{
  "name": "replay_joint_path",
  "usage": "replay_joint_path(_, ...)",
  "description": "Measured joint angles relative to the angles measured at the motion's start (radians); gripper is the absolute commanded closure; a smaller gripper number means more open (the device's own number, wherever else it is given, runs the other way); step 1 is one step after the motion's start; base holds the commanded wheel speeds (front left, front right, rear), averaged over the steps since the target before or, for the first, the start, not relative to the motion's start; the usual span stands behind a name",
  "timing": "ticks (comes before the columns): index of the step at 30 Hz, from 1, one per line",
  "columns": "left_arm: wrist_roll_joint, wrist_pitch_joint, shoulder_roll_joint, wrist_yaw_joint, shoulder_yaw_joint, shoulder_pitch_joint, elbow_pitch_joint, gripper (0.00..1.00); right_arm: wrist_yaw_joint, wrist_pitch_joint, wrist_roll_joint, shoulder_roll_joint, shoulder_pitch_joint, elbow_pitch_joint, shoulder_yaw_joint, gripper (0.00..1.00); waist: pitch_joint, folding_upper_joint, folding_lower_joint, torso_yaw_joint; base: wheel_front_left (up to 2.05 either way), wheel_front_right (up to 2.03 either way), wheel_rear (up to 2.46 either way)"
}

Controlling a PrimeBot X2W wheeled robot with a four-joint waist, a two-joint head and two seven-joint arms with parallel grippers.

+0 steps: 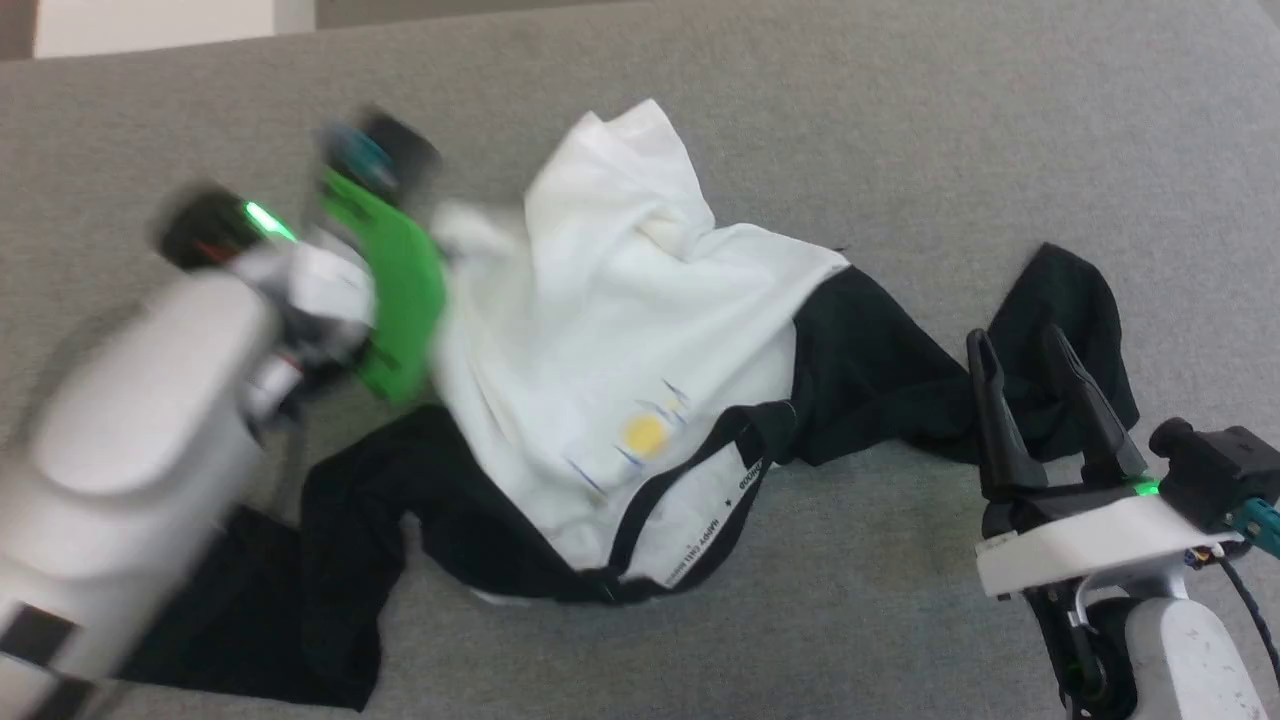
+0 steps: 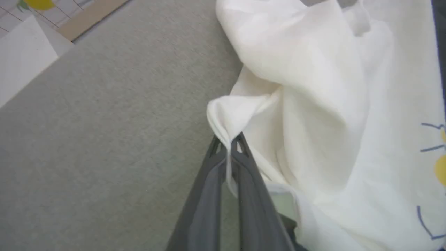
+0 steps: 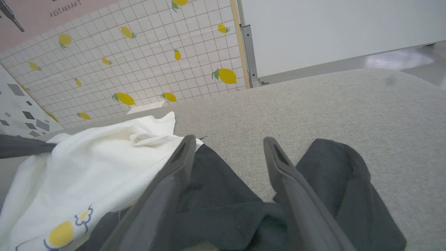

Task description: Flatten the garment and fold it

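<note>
Lying crumpled on one grey tabletop (image 1: pixel 900 120): one garment (image 1: pixel 620 330), white body, two black sleeves (image 1: pixel 880 370). Left gripper (image 2: pixel 228 144): jaws pinched on one white fold (image 2: pixel 226 111) of it. Right gripper (image 1: pixel 1016 340): jaws wide, empty, above one black sleeve.

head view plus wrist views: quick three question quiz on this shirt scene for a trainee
1. True or false: the left gripper is shut on a pinch of the long-sleeved shirt's white fabric.
2. Pick one: the right gripper is A) shut on the neckband, B) open over a black sleeve, C) holding the hem.
3. What colour is the round spot in the chest drawing?
Key: 1 true; 2 B; 3 yellow.
</note>
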Motion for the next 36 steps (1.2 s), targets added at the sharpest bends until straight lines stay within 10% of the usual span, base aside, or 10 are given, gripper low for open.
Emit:
replay_joint_path(12,0.15,-0.314,0.068,0.103,0.11,-0.172,0.254,1.0,0.0,-0.047,0.017,0.0,-0.077,0.059,0.058,0.0,0.092,0.0,0.0001,-0.069,0.0,0.0,0.0)
replay_joint_path(14,0.13,-0.325,0.05,0.106,0.115,-0.161,0.277,0.0,0.0,-0.048,0.015,0.0,-0.08,0.062,0.06,0.0,0.096,0.0,0.0001,-0.076,0.0,0.0,0.0)
replay_joint_path(22,0.041,-0.593,-0.034,0.166,0.204,-0.01,0.222,0.0,0.0,0.023,-0.091,-0.028,-0.078,-0.023,0.14,0.0,0.06,0.0,0.0001,-0.056,0.0,0.0,0.0)
replay_joint_path(28,0.005,-0.829,-0.097,0.222,0.27,0.195,0.07,0.0,0.0,0.182,-0.156,-0.179,-0.077,-0.09,0.276,0.0,0.016,0.0,0.0,-0.003,0.0,0.0,0.0)
replay_joint_path(36,0.074,-0.861,-0.192,0.28,0.414,0.469,-0.193,0.0,0.0,0.367,-0.126,-0.415,-0.215,-0.101,0.499,0.0,-0.02,0.0,-0.0001,0.075,0.0,0.0,0.0)
